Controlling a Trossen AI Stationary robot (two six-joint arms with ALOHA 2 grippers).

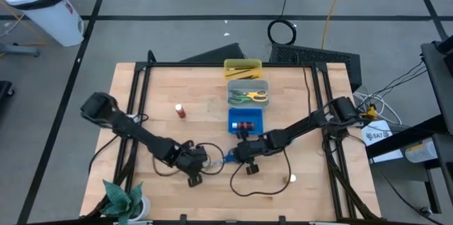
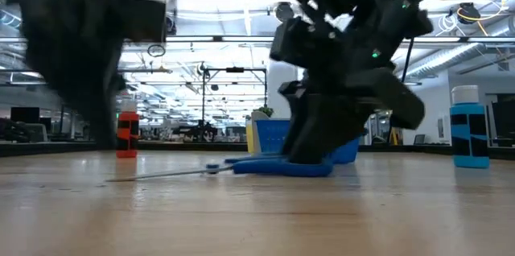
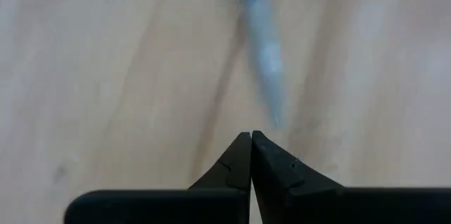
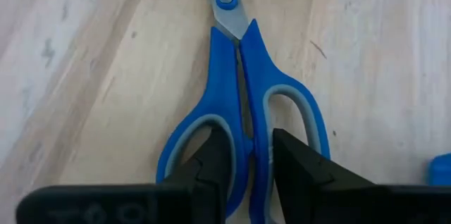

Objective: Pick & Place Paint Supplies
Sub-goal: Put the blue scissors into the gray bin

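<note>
Blue-handled scissors (image 4: 239, 48) lie flat on the wooden table (image 1: 141, 97), near its front middle (image 1: 228, 158). My right gripper (image 4: 250, 132) is shut on their handles and shows as the dark mass over them in the low view (image 2: 322, 127). My left gripper (image 3: 251, 136) is shut and holds nothing. It hangs just above the table by the blurred blade tip (image 3: 271, 104), left of the scissors (image 1: 200, 163). A red paint bottle (image 1: 181, 111) stands alone farther back on the left. A blue bottle (image 2: 469, 127) stands at the right. My right gripper has one finger (image 4: 215, 160) down in each handle loop. The loops' two inner bars (image 4: 252, 122) are pinched between the fingers. The fingers slant down from the handle end and lie along the scissors. The scissors rest flat on the table, blades pointing away.
Three small trays stand in a row at the table's far middle: a yellow tray (image 1: 243, 64), a grey tray (image 1: 248, 83) with yellow and green scissors, and a blue tray (image 1: 230, 120) with a small bottle. A green plant (image 1: 124, 198) is at the near left corner. A black cable loops near the grippers.
</note>
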